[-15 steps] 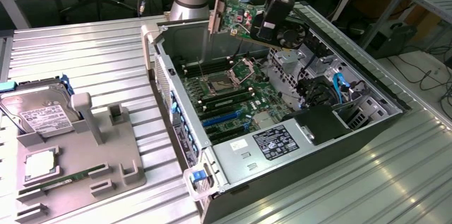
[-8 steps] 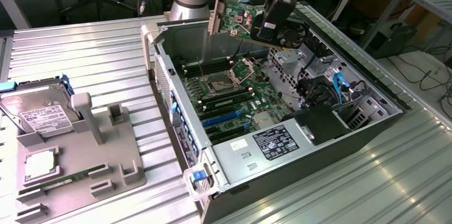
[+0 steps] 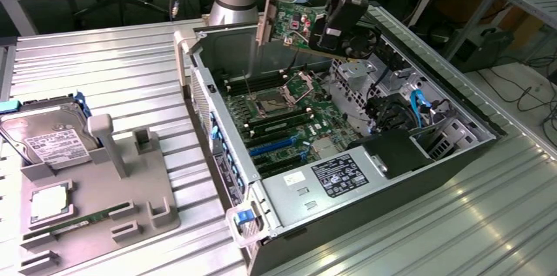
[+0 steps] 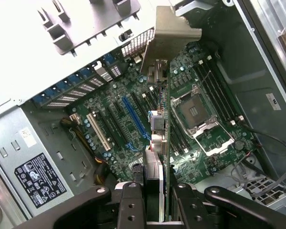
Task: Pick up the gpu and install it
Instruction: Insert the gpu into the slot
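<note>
The gpu (image 3: 291, 23), a green circuit card with a silver end bracket, hangs in the air over the far end of the open computer case (image 3: 452, 158). My gripper (image 3: 338, 28) is shut on it at its black fan side. In the wrist view the gpu (image 4: 165, 119) appears edge-on, its bracket (image 4: 170, 29) pointing away from me, clamped by my gripper (image 4: 159, 202) between two black fingers (image 4: 131, 205). Below it lies the motherboard (image 4: 133, 129) with a long blue slot (image 4: 133, 119) and a white slot (image 4: 99, 131). The card is well above the board, touching nothing else.
A grey parts holder (image 3: 96, 191) stands at the exterior view's left with a hard drive (image 3: 44, 134), a processor (image 3: 51, 203) and a RAM stick (image 3: 83, 218). Inside the case are the power supply (image 3: 335, 178), a CPU socket (image 3: 265, 103) and blue cables (image 3: 416, 109).
</note>
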Robot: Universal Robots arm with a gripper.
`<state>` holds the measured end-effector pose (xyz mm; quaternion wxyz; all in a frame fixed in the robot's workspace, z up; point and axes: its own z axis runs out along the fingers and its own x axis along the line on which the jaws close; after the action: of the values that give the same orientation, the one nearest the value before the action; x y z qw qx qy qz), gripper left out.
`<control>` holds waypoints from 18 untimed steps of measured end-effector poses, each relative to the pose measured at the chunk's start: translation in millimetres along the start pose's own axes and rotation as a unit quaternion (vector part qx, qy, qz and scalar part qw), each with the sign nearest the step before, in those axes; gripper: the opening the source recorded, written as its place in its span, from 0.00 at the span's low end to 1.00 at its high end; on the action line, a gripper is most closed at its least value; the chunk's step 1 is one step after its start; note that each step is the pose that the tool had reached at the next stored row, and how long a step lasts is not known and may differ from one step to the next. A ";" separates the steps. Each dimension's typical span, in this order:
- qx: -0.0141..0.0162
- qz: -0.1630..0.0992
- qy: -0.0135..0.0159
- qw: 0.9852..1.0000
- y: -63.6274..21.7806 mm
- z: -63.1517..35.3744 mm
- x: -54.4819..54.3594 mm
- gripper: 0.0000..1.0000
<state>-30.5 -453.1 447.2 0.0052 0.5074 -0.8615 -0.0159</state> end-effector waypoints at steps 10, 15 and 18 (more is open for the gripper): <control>0.000 -0.030 0.001 1.000 -0.3 -0.1 0.6 0.28; 0.000 -0.044 0.001 0.999 -0.5 0.1 0.8 0.28; 0.000 -0.050 0.002 0.999 -0.6 0.0 1.0 0.28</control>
<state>-30.5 -454.3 447.2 0.0061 0.5503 -0.8348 -0.0156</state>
